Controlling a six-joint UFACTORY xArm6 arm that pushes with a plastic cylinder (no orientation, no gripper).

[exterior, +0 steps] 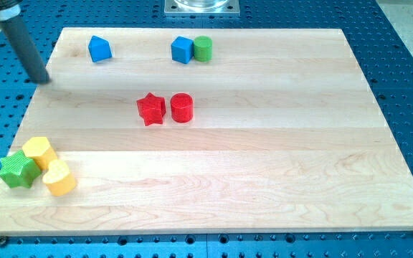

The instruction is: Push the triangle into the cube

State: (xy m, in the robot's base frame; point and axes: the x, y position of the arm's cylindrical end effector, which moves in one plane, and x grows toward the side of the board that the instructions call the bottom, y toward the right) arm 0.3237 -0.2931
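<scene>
Gripperless, my tip [43, 79] sat at the wooden board's [264, 179] upper-left edge, with the blue triangular block [100, 49] just up and to the view's right of it and the blue cube [182, 49] farther right along the same top row, touching the green cylinder [203, 49].

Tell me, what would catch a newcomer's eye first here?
Probably the red star and red cylinder side by side mid-board, then the yellow and green cluster with the green star at the view's bottom left. My tip sits at the top-left edge, left of the blue triangle.
</scene>
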